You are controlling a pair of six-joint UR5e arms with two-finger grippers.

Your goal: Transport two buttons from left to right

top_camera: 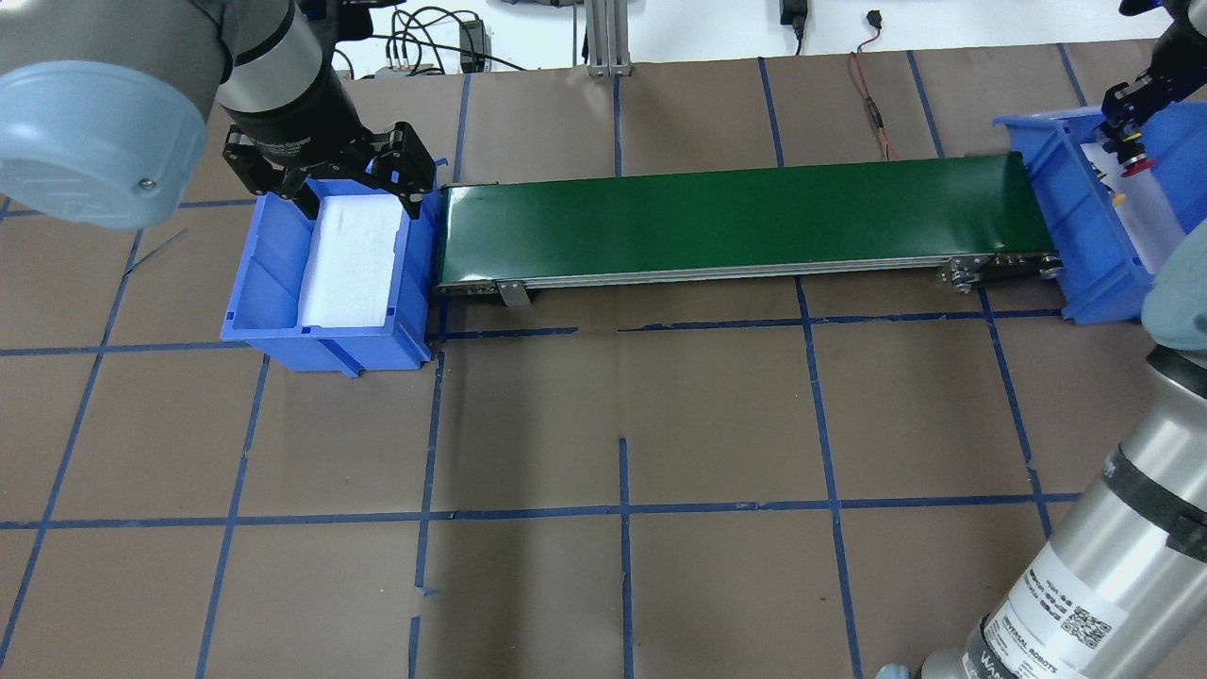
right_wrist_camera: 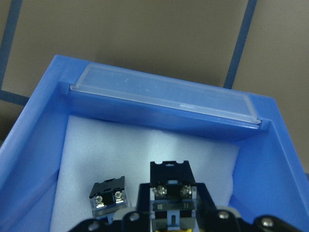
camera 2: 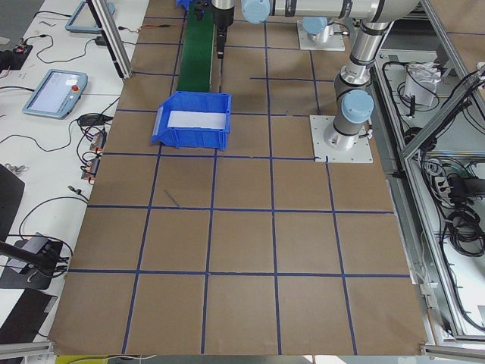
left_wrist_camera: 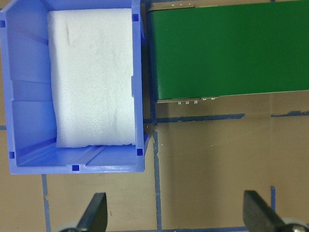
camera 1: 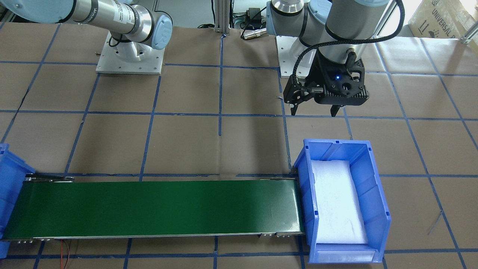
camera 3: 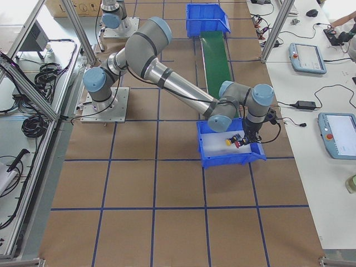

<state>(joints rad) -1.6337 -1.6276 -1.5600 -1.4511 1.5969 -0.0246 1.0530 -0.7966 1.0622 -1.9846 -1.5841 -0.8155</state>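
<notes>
My right gripper [top_camera: 1127, 151] reaches into the blue bin [top_camera: 1084, 245] at the belt's right end and is opening around the red button [top_camera: 1138, 165]. In the right wrist view its fingers [right_wrist_camera: 203, 203] are around that button's black-and-silver body [right_wrist_camera: 169, 186]; the cap is hidden there. The yellow button [top_camera: 1118, 199] lies on the white foam beside it, and its body shows in the right wrist view [right_wrist_camera: 108, 195]. Both caps show in the exterior right view, red [camera 3: 237, 145] and yellow [camera 3: 228, 142]. My left gripper [camera 1: 313, 113] is open and empty, hovering at the edge of the other blue bin [camera 1: 336, 144].
A green conveyor belt [top_camera: 735, 222] runs between the two bins. The left bin [left_wrist_camera: 140, 96] holds only white foam. The table is brown paper with blue tape lines. A red wire [top_camera: 872, 104] lies behind the belt.
</notes>
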